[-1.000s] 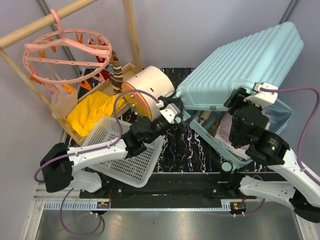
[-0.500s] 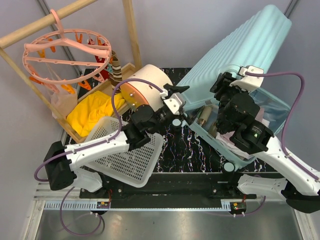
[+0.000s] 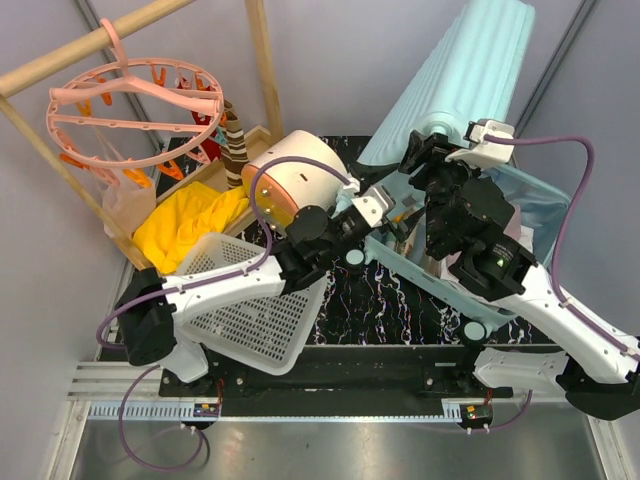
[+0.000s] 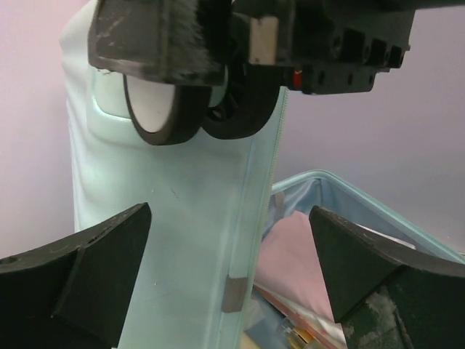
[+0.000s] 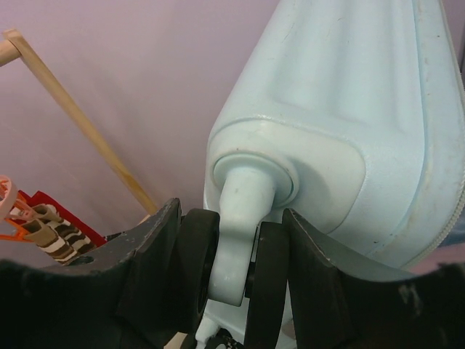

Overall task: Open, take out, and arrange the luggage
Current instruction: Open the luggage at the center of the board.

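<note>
Hunch from us: the pale mint-blue ribbed hard-shell luggage [image 3: 470,70] is stiff, slick, top-heavy, lid [image 4: 167,240] upright above our right gripper [image 5: 232,262], which clamps its pale caster stem (best handle), left gripper [image 4: 229,254] gaping empty facing the lid's edge.

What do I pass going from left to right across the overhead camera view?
Pink peg hanger → yellow cloth → round drawer box → suitcase, its lid raised.
</note>
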Controlling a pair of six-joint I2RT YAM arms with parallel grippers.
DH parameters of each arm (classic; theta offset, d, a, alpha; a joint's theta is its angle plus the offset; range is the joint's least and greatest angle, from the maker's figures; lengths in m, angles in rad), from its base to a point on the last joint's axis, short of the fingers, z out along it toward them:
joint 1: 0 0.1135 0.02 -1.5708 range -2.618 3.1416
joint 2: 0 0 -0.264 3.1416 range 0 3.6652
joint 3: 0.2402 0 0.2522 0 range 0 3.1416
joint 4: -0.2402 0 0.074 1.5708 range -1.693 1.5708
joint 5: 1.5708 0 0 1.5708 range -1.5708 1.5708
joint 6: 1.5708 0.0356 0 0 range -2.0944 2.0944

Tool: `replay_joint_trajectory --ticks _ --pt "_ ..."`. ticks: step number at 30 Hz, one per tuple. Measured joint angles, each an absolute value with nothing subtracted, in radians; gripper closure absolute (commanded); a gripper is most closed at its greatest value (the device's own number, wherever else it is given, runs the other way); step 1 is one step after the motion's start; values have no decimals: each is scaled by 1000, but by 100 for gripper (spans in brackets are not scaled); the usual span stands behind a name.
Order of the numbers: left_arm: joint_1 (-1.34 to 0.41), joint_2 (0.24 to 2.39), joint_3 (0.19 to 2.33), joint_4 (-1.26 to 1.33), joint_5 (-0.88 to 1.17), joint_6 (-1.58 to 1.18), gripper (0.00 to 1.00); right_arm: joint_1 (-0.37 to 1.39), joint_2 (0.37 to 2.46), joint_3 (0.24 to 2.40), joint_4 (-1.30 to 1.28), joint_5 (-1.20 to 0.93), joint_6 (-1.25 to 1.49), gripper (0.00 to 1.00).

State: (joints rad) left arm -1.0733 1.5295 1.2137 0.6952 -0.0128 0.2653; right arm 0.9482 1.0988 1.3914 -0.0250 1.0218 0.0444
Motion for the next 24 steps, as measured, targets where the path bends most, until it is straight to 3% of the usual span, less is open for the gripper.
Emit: replay_joint_trajectory --ticks 14,17,20,24 --pt "-1119 1555 1205 1016 -173 404 2 947 1097 1362 10 948 194 100" --pt "-1122 1578 1213 1026 -173 439 14 946 1094 1356 10 936 220 100" --pt "-1127 1599 1231 1017 -170 472 20 946 1095 1356 7 925 242 100" --pt "-1131 1608 1245 1012 -170 532 14 946 1096 1356 2 918 256 100"
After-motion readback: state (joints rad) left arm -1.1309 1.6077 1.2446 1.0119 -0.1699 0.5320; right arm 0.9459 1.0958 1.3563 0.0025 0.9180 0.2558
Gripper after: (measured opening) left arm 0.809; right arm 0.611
